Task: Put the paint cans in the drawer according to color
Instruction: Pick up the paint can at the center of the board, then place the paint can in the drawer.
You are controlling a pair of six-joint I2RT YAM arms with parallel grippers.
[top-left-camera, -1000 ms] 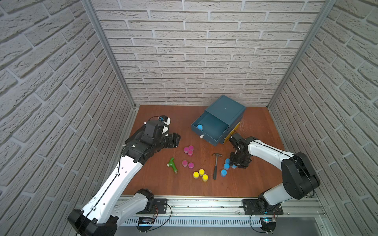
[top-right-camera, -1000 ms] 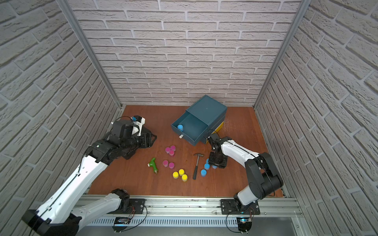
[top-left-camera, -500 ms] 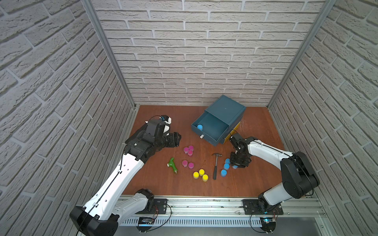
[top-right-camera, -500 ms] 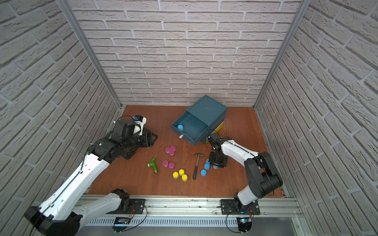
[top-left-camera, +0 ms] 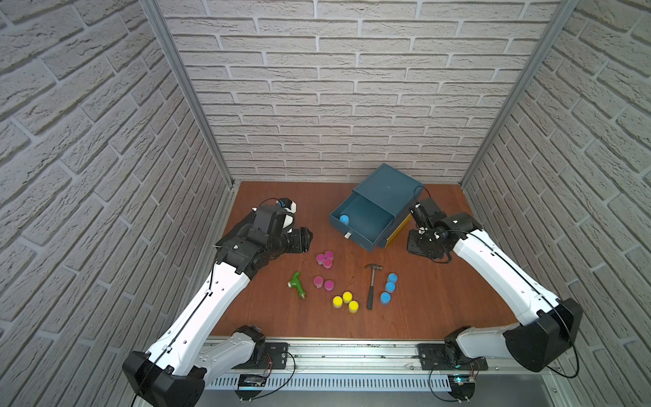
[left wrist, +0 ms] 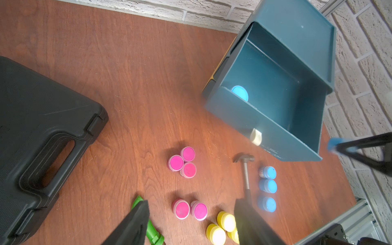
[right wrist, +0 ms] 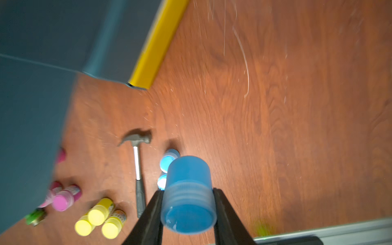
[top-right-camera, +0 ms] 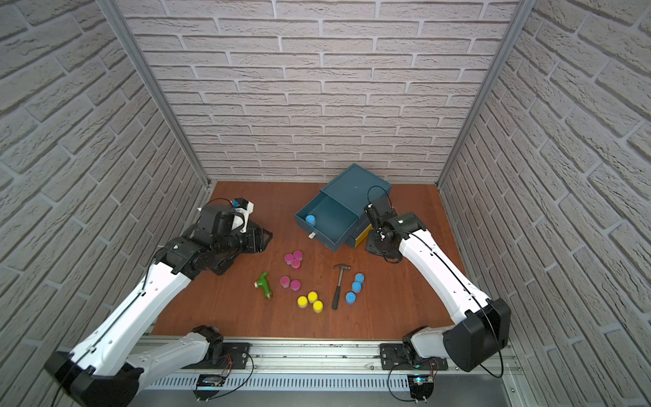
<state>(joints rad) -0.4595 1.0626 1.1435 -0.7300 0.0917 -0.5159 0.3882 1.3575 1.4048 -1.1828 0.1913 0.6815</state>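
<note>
The right hand [right wrist: 187, 193] pinches a blue paint can [right wrist: 186, 169] by its sides. It holds the can off the counter [top-left-camera: 440, 299] beside the open drawer [top-left-camera: 370, 216], with the forearm stretched forward. A second ago it was down by the hammer [top-left-camera: 371, 285], where three other blue cans [top-left-camera: 389, 286] now stand. The left hand [left wrist: 193, 202] hangs spread and empty above the pink cans [left wrist: 182, 162].

The paint cans [top-left-camera: 390, 287] are blue, pink and yellow; drawer [top-left-camera: 370, 215] teal; table [top-left-camera: 440, 299] reddish wood-grain.

No legible text, labels or numbers.
</note>
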